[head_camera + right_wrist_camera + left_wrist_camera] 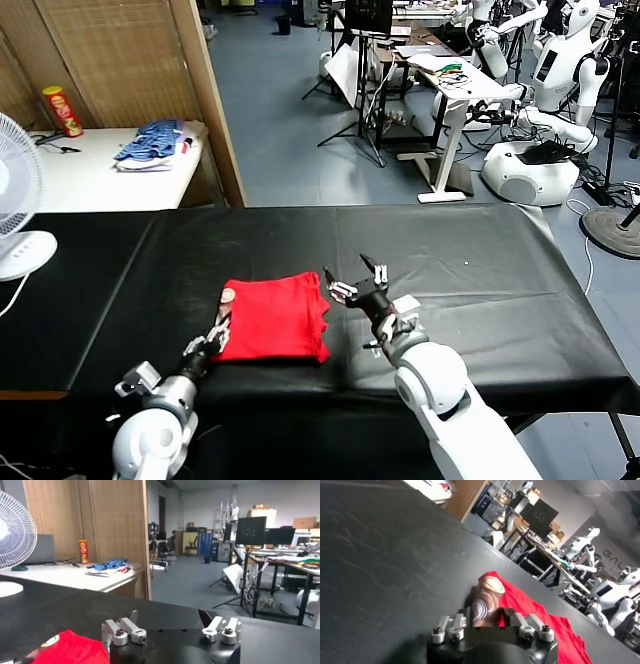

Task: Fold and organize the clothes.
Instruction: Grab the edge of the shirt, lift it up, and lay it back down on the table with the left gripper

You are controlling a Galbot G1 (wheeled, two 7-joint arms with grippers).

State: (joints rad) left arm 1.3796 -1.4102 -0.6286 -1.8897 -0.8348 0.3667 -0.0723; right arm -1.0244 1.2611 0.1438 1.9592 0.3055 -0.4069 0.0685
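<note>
Now the left gripper [219, 328] is closing on the left edge of the folded red T-shirt [275, 318], which stretches rightward from it; right gripper [357, 279] hovers open just beyond the opposite edge.

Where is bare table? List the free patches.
Free: the black table beyond the right gripper, out to its far edge, and the stretch between the fan and the red T-shirt. Crowded: the shirt's near edge, where the left gripper sits.

Partial grey lettering "GAL" read on far wall [612, 555], cut off at frame edge. Print on red T-shirt [530, 607] and label on red can [62, 110] not legible.
</note>
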